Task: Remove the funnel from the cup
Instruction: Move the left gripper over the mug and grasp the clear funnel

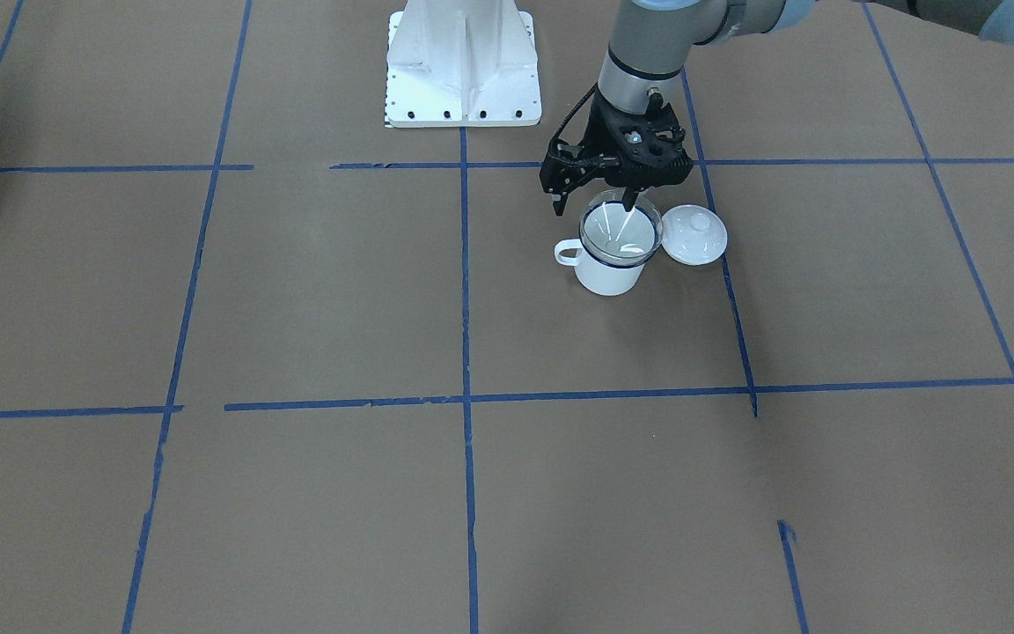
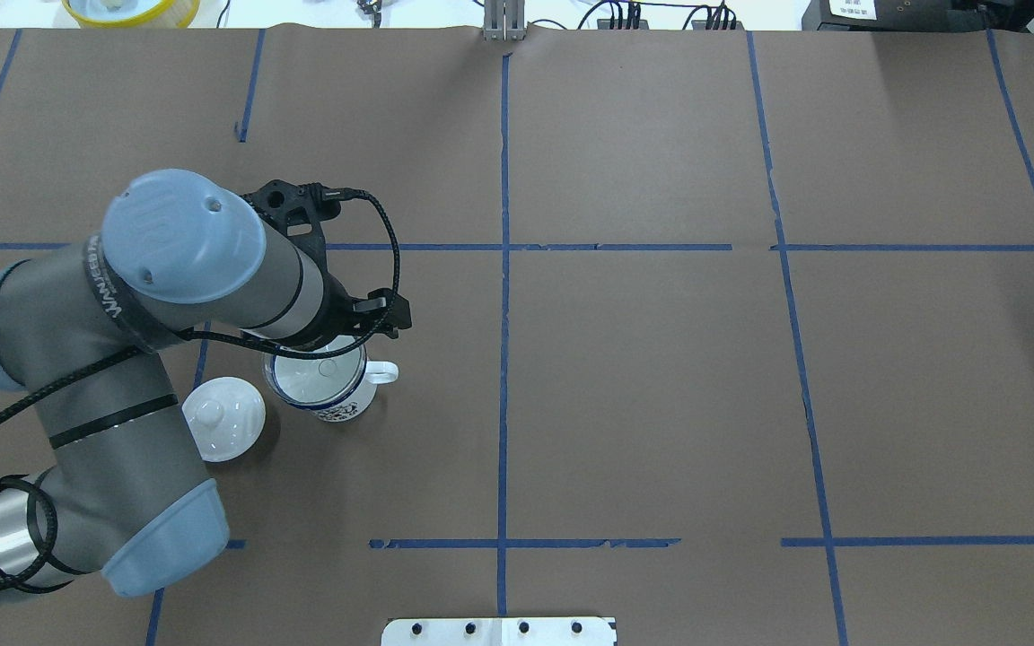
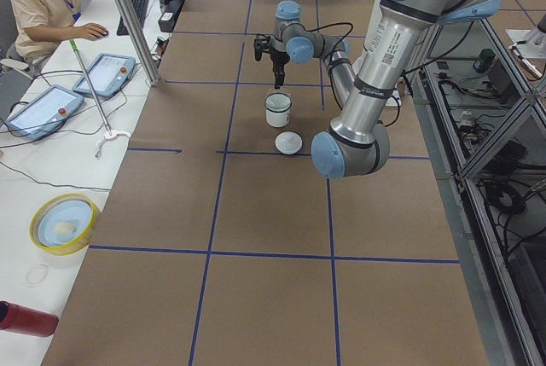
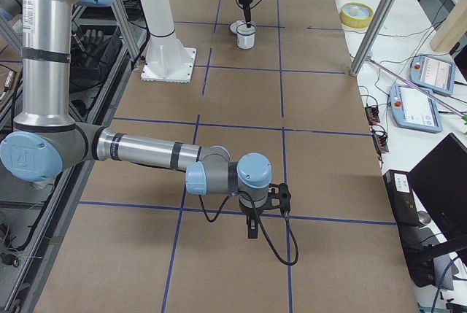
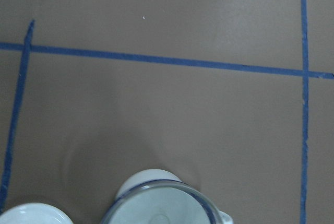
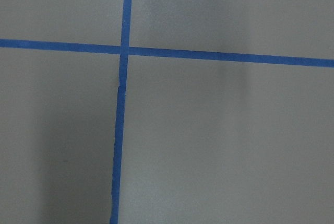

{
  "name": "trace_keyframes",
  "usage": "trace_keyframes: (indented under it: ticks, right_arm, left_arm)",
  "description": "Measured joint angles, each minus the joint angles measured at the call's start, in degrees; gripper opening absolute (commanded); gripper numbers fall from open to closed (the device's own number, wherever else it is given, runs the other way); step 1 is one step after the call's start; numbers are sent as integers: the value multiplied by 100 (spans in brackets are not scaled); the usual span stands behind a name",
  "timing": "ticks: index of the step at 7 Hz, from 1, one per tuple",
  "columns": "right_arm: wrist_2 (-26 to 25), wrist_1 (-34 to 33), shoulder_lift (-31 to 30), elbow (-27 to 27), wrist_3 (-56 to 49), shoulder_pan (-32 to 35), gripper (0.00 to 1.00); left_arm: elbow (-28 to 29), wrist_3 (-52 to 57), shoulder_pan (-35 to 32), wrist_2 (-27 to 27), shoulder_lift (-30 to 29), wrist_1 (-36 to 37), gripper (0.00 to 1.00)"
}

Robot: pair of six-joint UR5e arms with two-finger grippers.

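The left claw (image 1: 628, 201) is hanging straight down over the cup (image 1: 608, 275), and its dark fingertips are still above the rim of the funnel (image 1: 620, 233). The funnel is sitting in the mouth of the cup, with its clear rim ringing the cup's top. The cup is standing upright on the brown table (image 1: 296, 291), its handle (image 1: 568, 254) pointing to the robot's right.

From the front the fingers are looking spread wide apart. They are neither pinching the funnel nor meeting it. The left wrist camera is catching the funnel in the cup and part of the lid at its bottom edge and showing no fingers.

A white lid (image 1: 694, 234) is lying knob up just beside the cup, on the robot's left.

Well apart from all this, the right claw (image 4: 252, 231) is hanging low over the table by a blue tape line (image 4: 219, 211). Only the side camera is showing it, and it is open.
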Motion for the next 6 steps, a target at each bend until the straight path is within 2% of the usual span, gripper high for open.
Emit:
trace_keyframes:
  ticks: [1,2,3,4,6]
  right_arm:
    - [0,0,0,0,0,0,100]
    - [0,0,0,0,0,0,100]
    - [0,0,0,0,0,0,100]
    - [0,0,0,0,0,0,100]
    - [0,0,0,0,0,0,100]
  left_arm:
    - [124,-31,50,48,-36,-22,93]
    - [264,-37,89,84,-48,-102,79]
    - [427,-37,133,140,-49,-233,36]
    - [534,-29,161,191,-49,-347,0]
    - [541,-1,169,231,-45,-406,0]
